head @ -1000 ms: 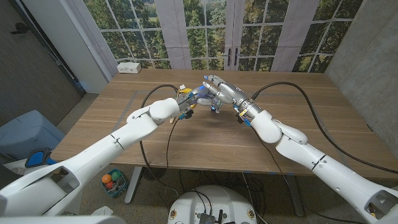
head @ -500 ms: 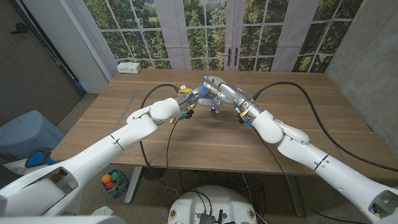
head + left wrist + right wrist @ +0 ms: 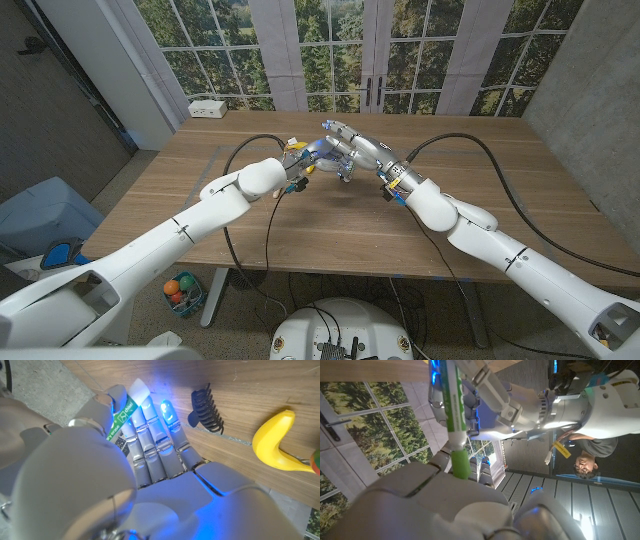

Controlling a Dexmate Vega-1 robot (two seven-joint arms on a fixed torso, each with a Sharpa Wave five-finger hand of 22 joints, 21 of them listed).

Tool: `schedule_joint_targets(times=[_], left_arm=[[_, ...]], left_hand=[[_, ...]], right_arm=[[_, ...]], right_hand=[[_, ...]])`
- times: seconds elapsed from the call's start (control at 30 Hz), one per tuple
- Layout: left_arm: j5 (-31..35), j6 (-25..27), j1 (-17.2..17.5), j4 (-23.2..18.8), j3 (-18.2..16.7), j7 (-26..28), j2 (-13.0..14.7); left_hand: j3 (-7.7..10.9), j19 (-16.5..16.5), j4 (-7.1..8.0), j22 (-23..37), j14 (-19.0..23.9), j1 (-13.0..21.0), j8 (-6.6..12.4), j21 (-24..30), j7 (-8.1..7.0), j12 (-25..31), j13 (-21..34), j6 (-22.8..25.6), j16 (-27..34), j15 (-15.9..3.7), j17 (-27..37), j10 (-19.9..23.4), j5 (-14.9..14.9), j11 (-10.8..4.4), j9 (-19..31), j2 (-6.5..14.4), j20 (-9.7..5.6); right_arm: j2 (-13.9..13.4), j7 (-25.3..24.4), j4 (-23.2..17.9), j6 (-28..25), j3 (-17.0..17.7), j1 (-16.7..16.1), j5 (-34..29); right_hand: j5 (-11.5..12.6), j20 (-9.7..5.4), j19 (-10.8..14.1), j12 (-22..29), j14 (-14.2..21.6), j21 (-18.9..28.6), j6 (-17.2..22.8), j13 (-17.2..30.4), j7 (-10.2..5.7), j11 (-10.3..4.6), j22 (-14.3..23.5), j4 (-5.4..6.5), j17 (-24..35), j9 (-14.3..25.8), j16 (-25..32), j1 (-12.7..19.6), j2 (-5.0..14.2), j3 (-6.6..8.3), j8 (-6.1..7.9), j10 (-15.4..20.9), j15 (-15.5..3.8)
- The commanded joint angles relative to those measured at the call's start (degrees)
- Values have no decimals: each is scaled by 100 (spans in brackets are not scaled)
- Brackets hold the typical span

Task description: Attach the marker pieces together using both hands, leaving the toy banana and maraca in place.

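1 green marker [image 3: 455, 420], w/ white body and green print, held above the far middle of the wooden table [image 3: 330, 215]: left hand [image 3: 305, 160] fingers wrapped round the body, right hand [image 3: 345, 150] fingers closed on the green end, the 2 hands touching. on the table near the hands: 1 yellow toy banana [image 3: 272, 442], 1 dark hair claw clip [image 3: 206, 407] just beside it, and 1 red-green edge at the frame border, prob. the maraca [image 3: 315, 460], can't tell for sure. 1 white box [image 3: 208, 108] at the far left corner; 1 person [image 3: 590, 455] behind the arms in the right wrist view.

Wooden table [image 3: 330, 215]; toy banana [image 3: 276, 442], black hair clip [image 3: 206, 409] lying on it.
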Motion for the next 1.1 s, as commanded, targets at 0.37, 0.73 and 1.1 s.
schedule_joint_targets(times=[0.37, 0.73, 1.1], left_arm=[[282, 125, -7, -124, -32, -26, 150], [669, 294, -86, -275, -6, -33, 287], [1211, 779, -257, -524, 103, -287, 502]], left_hand=[[919, -26, 931, -6, 392, 105, 87, 69, -50, -19, 2793, 18, 19, -553, -15, 863, -12, -850, 24, 191, -449], [913, -28, 934, -13, 392, 101, 110, 74, -68, -48, 2767, 16, 27, -553, -26, 879, -9, -850, 31, 191, -442], [897, -35, 934, -14, 384, 102, 107, 85, -97, -104, 2718, 17, 8, -555, -91, 871, -24, -850, -10, 201, -438]], right_arm=[[394, -1095, 497, 871, 475, -165, 17], [450, -939, 612, 923, 597, -233, 486], [466, -778, 676, 1000, 787, -326, 985]], right_hand=[[-55, -15, 120, 116, 87, 34, 236, 14, -183, -60, 28, -138, -39, 5, 55, 222, 316, 177, 96, 186, -32], [-99, -79, 136, 156, 95, 20, 350, 15, -111, -41, 29, -159, -40, 6, 62, 263, 333, 245, 114, 326, -63], [-135, -124, 136, 169, 70, 6, 429, 17, -14, -16, 29, -154, -31, 7, 60, 263, 339, 283, 122, 403, -68]])
